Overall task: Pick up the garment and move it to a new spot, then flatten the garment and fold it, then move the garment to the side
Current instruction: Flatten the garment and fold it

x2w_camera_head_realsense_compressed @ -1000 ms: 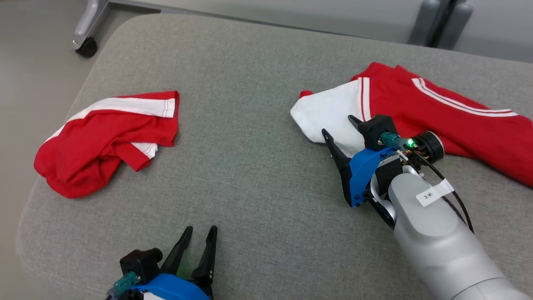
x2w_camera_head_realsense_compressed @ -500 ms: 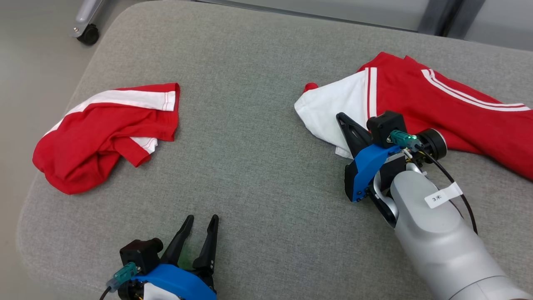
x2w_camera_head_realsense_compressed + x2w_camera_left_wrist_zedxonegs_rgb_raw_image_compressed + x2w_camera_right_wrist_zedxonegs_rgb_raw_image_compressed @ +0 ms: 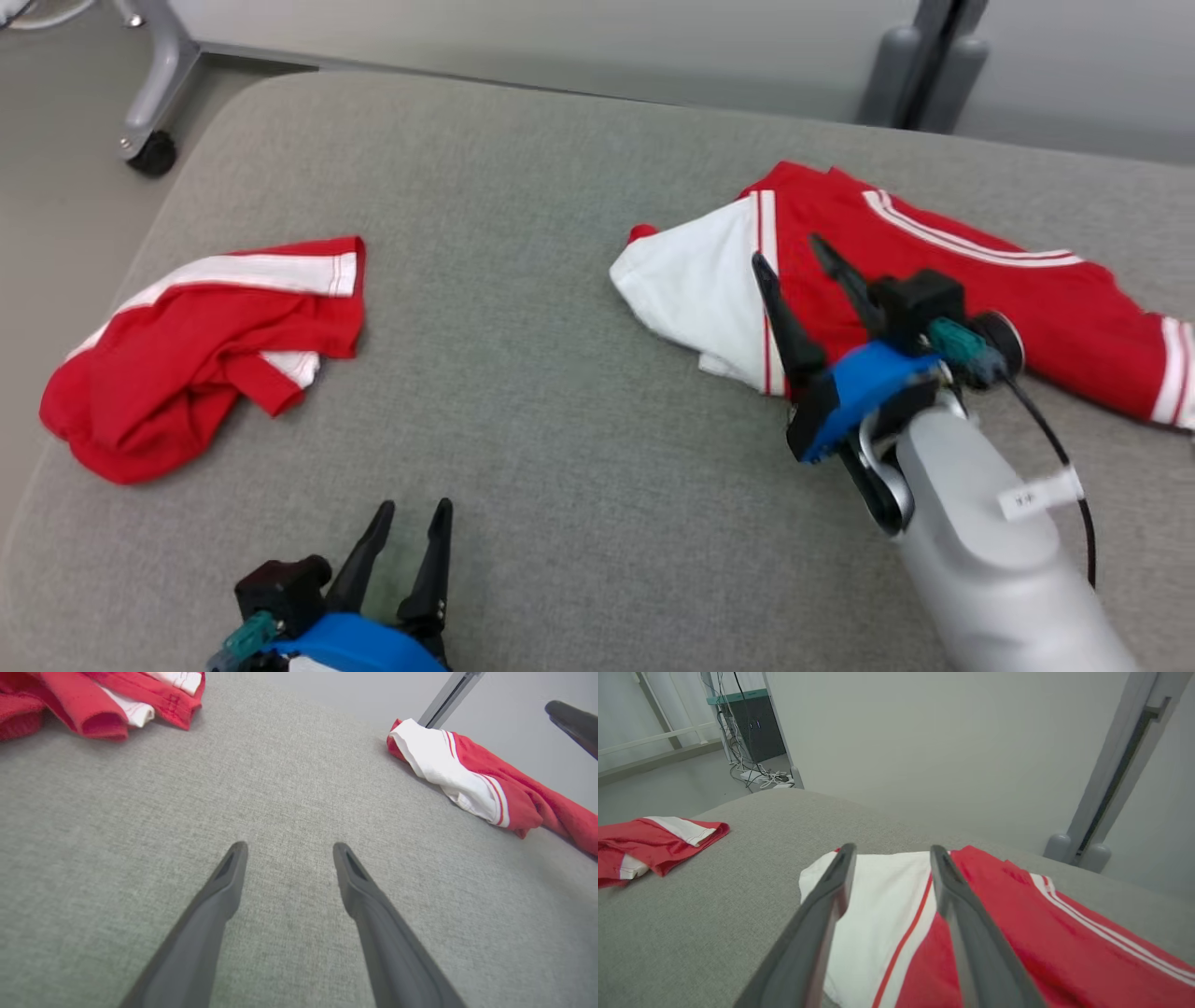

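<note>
The right gripper (image 3: 787,252), fingers spread and empty, hovers over the red-and-white garment (image 3: 943,280). The left gripper (image 3: 414,507) is spread above the grey surface (image 3: 560,420). The right wrist view adds a dark cabinet (image 3: 747,723) with cables.

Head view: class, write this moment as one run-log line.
right jaws: open over right garment, holding nothing | left jaws: open over cushion | left garment: crumpled | stage: not yet picked up

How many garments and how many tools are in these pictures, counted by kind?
Garments: 2, the crumpled garment at left and the spread garment at right.
Tools: 2, the left tool and the right tool, both open.
Total: 4.
</note>
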Tool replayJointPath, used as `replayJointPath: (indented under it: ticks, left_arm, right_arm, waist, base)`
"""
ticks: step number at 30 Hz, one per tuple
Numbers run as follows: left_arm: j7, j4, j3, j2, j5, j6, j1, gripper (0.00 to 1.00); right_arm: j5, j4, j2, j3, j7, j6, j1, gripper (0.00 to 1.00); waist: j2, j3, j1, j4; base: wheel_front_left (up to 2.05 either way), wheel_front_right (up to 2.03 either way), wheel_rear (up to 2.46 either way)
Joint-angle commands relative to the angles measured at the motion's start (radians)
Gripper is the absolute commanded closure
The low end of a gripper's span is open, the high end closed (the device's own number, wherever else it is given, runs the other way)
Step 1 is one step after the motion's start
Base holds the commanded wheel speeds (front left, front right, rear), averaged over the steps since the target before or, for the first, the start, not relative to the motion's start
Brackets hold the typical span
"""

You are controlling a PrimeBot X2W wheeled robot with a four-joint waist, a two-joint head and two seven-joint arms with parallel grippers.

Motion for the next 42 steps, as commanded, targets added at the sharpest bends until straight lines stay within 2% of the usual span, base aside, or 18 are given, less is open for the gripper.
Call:
replayJointPath:
  ticks: [1,7,12,15,22,27,35,42]
  left_arm:
    - [0.0,-0.003,0.022,0.005,0.023,-0.001,0.017,0.0]
    - [0.0,-0.007,0.12,-0.016,0.115,-0.001,0.078,0.0]
    - [0.0,-0.01,0.209,-0.052,0.165,-0.001,0.134,0.0]
    - [0.0,-0.008,0.229,-0.071,0.197,-0.001,0.165,0.0]
    - [0.0,-0.003,0.244,-0.091,0.23,-0.001,0.187,0.0]
    - [0.0,-0.018,0.234,-0.097,0.205,-0.001,0.132,0.0]
    - [0.0,0.019,0.148,-0.01,0.09,-0.001,-0.098,0.0]
    - [0.0,0.142,0.004,0.091,-0.095,-0.001,-0.299,0.0]
  right_arm:
    - [-0.006,-0.054,-0.004,-0.03,-0.004,0.0,0.068,0.0]
    - [-0.03,-0.255,-0.003,-0.168,-0.004,0.0,0.324,0.0]
    - [-0.055,-0.342,-0.002,-0.238,-0.004,0.0,0.517,0.0]
    - [-0.045,-0.36,-0.002,-0.272,-0.004,0.0,0.602,0.0]
    - [-0.022,-0.37,-0.002,-0.279,-0.004,0.0,0.69,0.0]
    - [-0.014,-0.382,-0.003,-0.262,-0.004,0.0,0.664,0.0]
    - [-0.005,-0.439,-0.003,-0.205,-0.004,0.0,0.584,0.0]
    - [0.001,-0.475,-0.003,-0.187,-0.005,0.0,0.546,0.0]
  waist:
    - [0.0,-0.054,-0.0001,-0.049]
    - [0.0,-0.147,-0.0001,-0.142]
    - [0.0,-0.198,-0.0001,-0.206]
    - [0.0,-0.218,-0.0001,-0.228]
    - [0.0,-0.231,-0.0001,-0.256]
    - [0.0,-0.199,-0.0001,-0.275]
    - [0.0,-0.058,-0.0001,-0.33]
    - [0.0,0.055,-0.0001,-0.386]
  base:
    - [0.0,0.0,0.0]
    - [0.0,0.0,0.0]
    - [0.0,0.0,0.0]
    - [0.0,0.0,0.0]
    - [0.0,0.0,0.0]
    - [0.0,0.0,0.0]
    - [0.0,0.0,0.0]
    - [0.0,0.0,0.0]
